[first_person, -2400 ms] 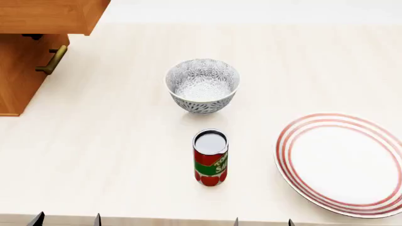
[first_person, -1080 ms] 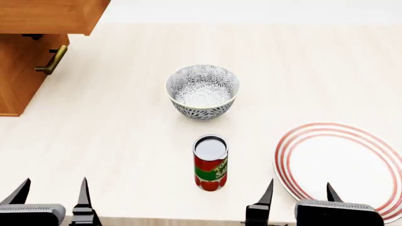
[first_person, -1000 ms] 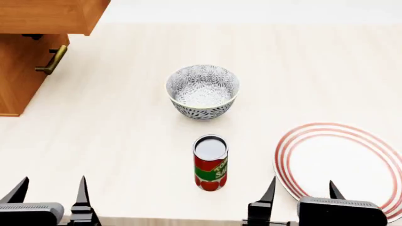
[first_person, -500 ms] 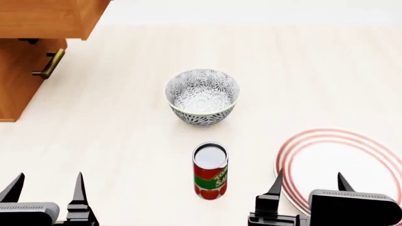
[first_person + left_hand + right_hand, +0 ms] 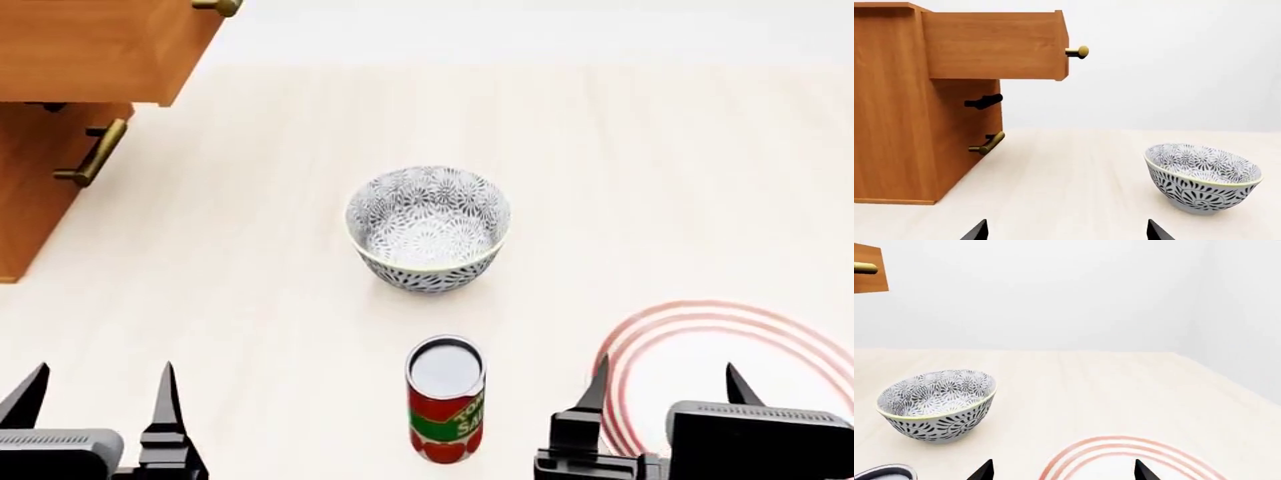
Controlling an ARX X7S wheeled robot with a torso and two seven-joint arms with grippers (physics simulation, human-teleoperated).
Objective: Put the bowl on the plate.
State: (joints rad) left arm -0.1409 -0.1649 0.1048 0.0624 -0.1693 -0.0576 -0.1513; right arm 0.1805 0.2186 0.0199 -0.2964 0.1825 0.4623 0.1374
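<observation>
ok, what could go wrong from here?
1. The red can stands upright between the grippers and the bowl; a straight reach could tip it.
2. The right gripper, open, hangs over the plate rim and hides part of it, so placement may be misjudged.
3. The open drawer overhangs the left gripper's side.

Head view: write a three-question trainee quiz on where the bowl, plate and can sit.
1. True or false: the bowl already rests on the plate.
2. Multiple choice: the red can stands (A) inside the bowl, (B) between the bowl and the robot, (C) on the plate.
3. Fill in: the right end effector hangs over the near part of the ____, while the left end effector is over bare tabletop.

Key: 1 false, the two sit apart on the tabletop. 2 B. 3 plate.
</observation>
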